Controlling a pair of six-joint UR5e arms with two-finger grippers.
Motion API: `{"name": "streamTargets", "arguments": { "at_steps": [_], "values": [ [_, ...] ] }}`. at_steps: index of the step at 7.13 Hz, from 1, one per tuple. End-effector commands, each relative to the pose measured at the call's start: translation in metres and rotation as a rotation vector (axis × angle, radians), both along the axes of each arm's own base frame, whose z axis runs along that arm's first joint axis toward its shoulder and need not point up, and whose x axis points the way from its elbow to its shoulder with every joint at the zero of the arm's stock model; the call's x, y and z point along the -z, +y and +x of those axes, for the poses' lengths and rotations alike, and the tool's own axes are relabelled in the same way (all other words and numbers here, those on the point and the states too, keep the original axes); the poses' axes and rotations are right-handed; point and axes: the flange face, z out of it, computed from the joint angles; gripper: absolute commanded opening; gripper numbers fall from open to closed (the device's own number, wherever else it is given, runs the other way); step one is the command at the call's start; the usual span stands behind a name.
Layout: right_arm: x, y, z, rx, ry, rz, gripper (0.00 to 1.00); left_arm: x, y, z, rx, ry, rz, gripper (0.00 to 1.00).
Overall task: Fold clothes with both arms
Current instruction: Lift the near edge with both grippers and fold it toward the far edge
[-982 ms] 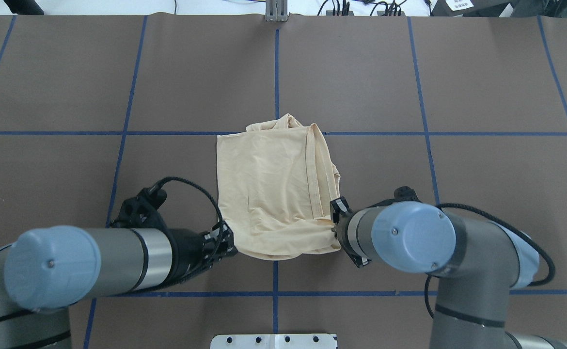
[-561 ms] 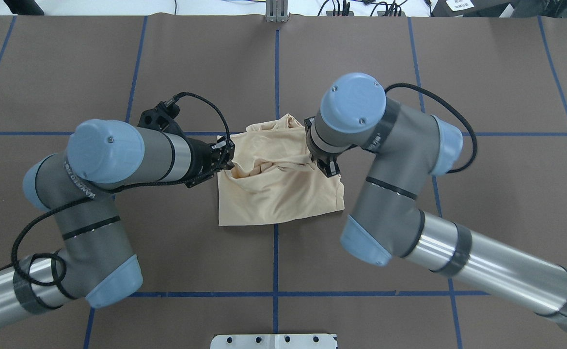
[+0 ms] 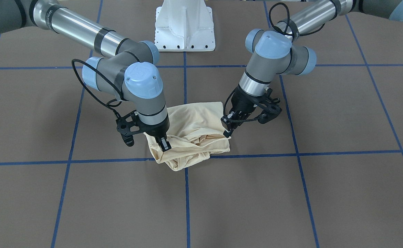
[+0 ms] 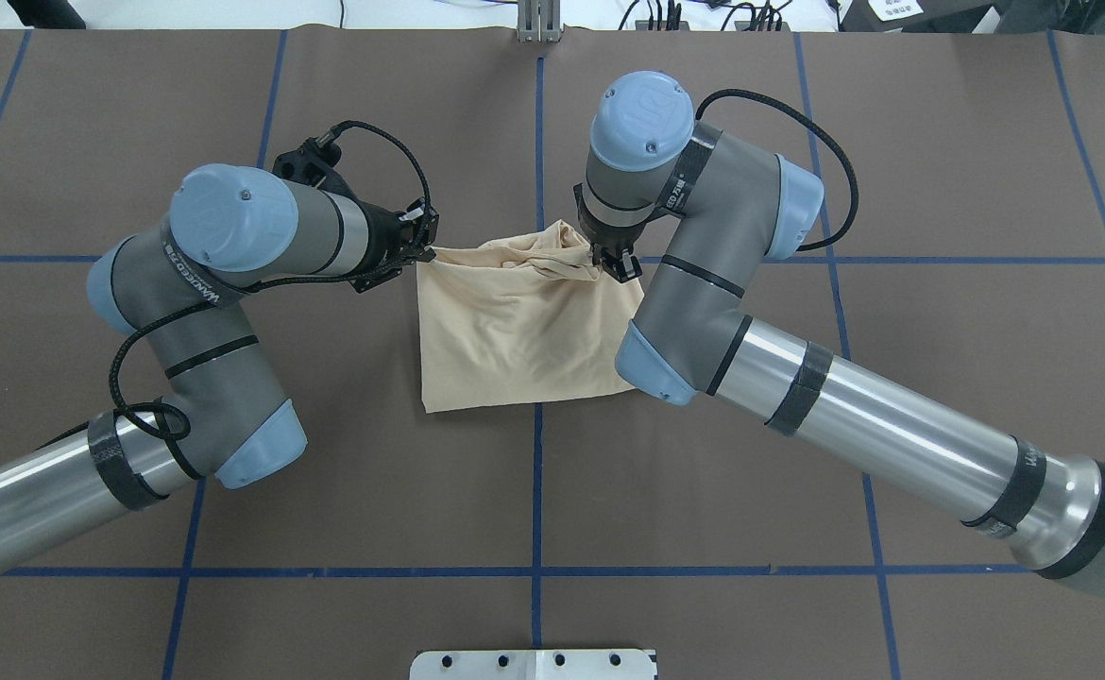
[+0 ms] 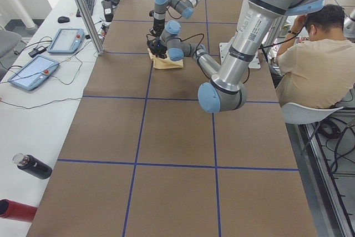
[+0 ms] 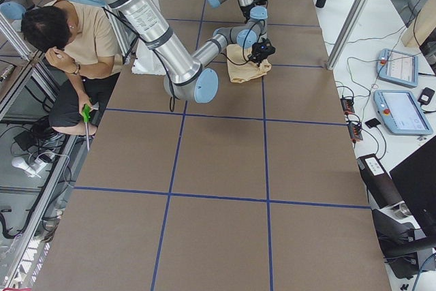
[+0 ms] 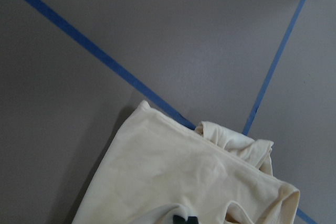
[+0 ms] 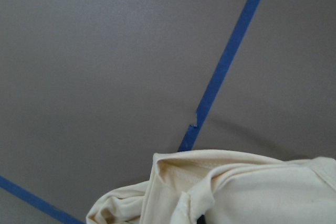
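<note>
The folded long-sleeved T-shirt (image 4: 515,331) is located at the centre of the counter (image 4: 798,142); seen from overhead, its 10 o'clock corner is clamped by the left gripper (image 4: 427,249) and its 1 o'clock corner by the right gripper (image 4: 612,264), the cloth extending toward 6 o'clock from both.

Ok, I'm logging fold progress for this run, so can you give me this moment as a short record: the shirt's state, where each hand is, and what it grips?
garment: pale cream T-shirt, doubled over on itself, far edge bunched
print: not visible
surface: brown table with a blue tape grid
left hand: at the shirt's far corner on the robot's left, shut on the fabric
right hand: at the far corner on the robot's right, shut on the fabric
fold step: near edge brought up to the far edge, not yet released
</note>
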Motion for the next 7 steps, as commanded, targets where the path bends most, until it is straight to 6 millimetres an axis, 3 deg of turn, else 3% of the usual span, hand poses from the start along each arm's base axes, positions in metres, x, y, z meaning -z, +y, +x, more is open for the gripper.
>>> {"name": "streamTargets", "arguments": {
  "at_steps": [1,4,5,6,7],
  "values": [
    [0.001,-0.012,-0.011,0.021,0.014,0.017,0.0,-0.018,-0.024,0.012,0.017,0.008,0.009,0.0],
    [-0.009,-0.025,-0.01,0.052,0.043,0.045,0.0,-0.05,-0.034,0.023,0.016,-0.023,0.006,0.0],
    [-0.008,-0.029,-0.01,0.055,0.047,0.049,0.0,-0.05,-0.034,0.023,0.016,-0.024,0.006,0.0],
    [-0.004,-0.033,-0.016,0.057,0.051,0.044,0.12,-0.05,-0.034,0.023,0.014,-0.023,0.006,0.0],
    [0.002,-0.036,-0.02,0.058,0.051,0.043,0.37,-0.049,-0.034,0.023,0.014,-0.022,0.007,0.0]
  ]
}}
